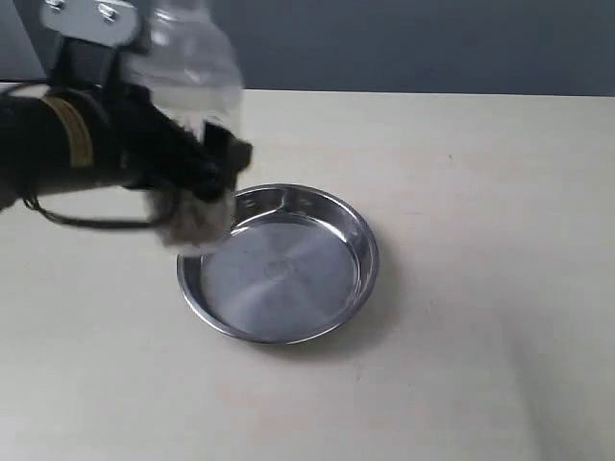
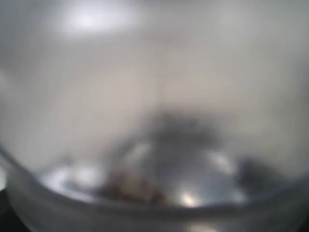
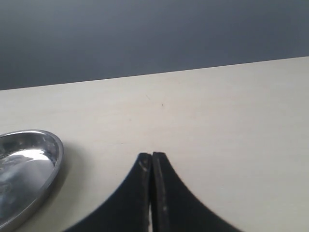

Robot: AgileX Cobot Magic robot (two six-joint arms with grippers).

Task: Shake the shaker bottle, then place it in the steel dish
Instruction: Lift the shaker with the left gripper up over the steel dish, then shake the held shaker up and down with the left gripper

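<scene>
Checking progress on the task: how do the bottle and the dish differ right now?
The bottle is held off the table by the left gripper; the dish lies flat on it. The bottle is motion-blurred; the dish is sharp. The bottle is clear plastic with brownish bits inside; the dish is shiny steel, empty.

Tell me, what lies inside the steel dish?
Nothing visible: the steel dish shows a bare, shiny base. Its left rim is hidden behind the shaker bottle held by the left tool.
</scene>
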